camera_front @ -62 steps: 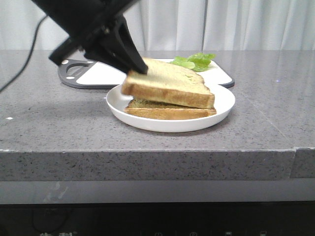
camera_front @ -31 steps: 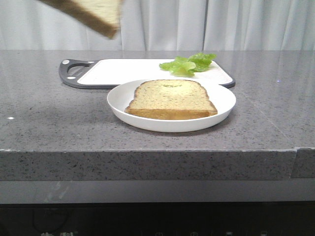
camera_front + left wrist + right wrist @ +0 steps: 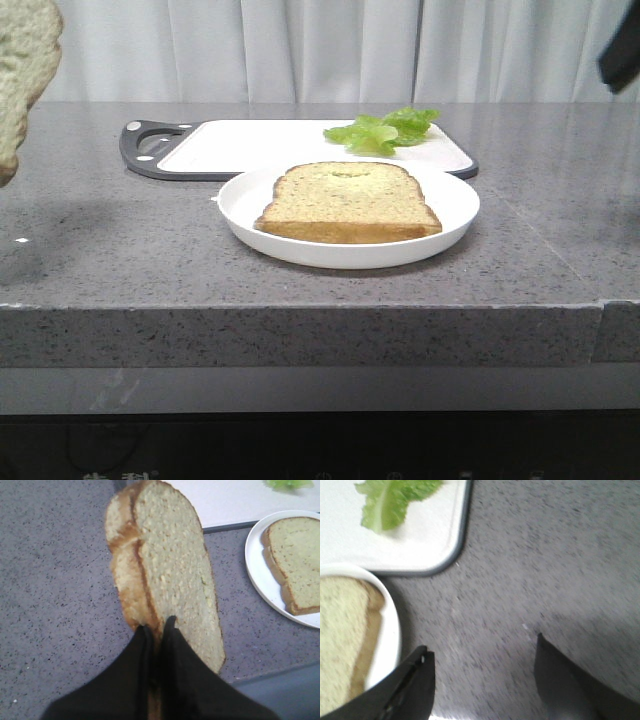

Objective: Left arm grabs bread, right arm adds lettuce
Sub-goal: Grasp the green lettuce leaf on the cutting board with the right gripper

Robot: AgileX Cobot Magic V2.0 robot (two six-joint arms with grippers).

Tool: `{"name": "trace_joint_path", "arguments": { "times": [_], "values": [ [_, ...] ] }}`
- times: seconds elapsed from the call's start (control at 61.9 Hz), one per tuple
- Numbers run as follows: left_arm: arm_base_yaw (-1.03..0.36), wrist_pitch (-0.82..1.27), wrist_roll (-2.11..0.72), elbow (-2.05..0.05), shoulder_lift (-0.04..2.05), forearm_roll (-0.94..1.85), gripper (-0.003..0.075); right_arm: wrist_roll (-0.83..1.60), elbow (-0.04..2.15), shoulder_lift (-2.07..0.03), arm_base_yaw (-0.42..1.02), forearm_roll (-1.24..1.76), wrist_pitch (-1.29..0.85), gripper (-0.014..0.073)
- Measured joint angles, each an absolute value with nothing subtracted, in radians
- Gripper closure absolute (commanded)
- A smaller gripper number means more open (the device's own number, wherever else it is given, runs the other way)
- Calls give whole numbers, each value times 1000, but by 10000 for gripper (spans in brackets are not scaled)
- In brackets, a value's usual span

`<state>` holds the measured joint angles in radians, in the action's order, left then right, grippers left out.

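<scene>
Left of the plate [image 3: 440, 222] and above the surface [image 3: 120, 260], I had the left arm [image 3: 156, 630] with jaws clenched on the bread [image 3: 170, 575]. Right arm [image 3: 482, 677] hung released beside the plate; lettuce [image 3: 385, 128] lay on the board [image 3: 250, 145] behind it.

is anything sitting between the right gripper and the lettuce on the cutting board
Nothing visible does. The right gripper is open over bare countertop. The lettuce lies uncovered on the white cutting board, and the plate with the bottom slice sits off to the side of that path.
</scene>
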<state>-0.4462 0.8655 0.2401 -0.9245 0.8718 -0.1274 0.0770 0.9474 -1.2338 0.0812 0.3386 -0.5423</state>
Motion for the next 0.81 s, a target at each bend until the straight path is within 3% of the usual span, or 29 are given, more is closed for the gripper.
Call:
{"name": "trace_joint_path", "arguments": {
  "times": [0.404,0.808],
  "values": [
    [-446,866,244,-899,870,-134,741,284,1330,-1640,81,705,-604,136],
    [-446,866,244,-899,870,-136,741,301,1638,-1981,81,764,-607,136]
  ]
}}
